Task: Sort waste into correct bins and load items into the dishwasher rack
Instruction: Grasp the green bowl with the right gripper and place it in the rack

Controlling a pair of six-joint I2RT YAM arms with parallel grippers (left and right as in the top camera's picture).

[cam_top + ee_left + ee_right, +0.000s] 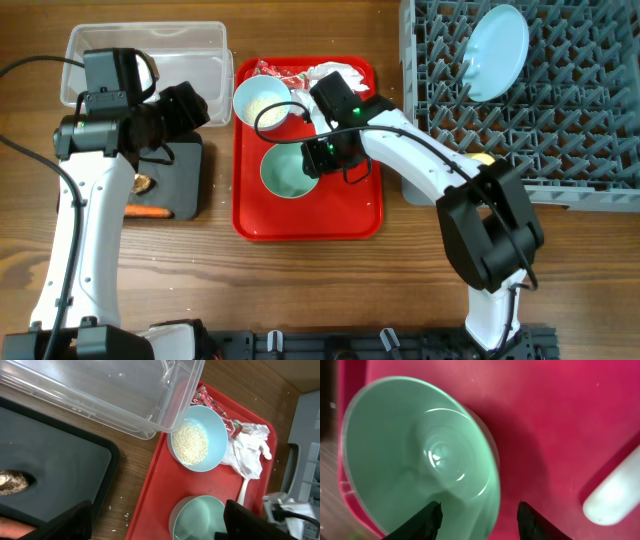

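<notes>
My right gripper (318, 155) is open and straddles the rim of an empty pale green bowl (287, 172) on the flat red tray (305, 215). In the right wrist view one finger is inside this bowl (410, 455) and the other outside, with the gripper (480, 520) not closed. My left gripper (188, 106) is open and empty (160, 525) above the gap between the clear tub (145, 60) and the black tray (185, 175). A second bowl (262, 100) holds white rice (190, 444). Tissue (335, 72), wrapper (275, 70) and spoon (243, 491) lie on the red tray.
The carrot (148, 211) and brown lump (143, 183) lie in the black tray. The blue plate (497, 50) stands in the grey rack (560, 120); a yellow cup (483, 158) shows at the rack's near edge. A few rice grains (112, 507) lie on the wood.
</notes>
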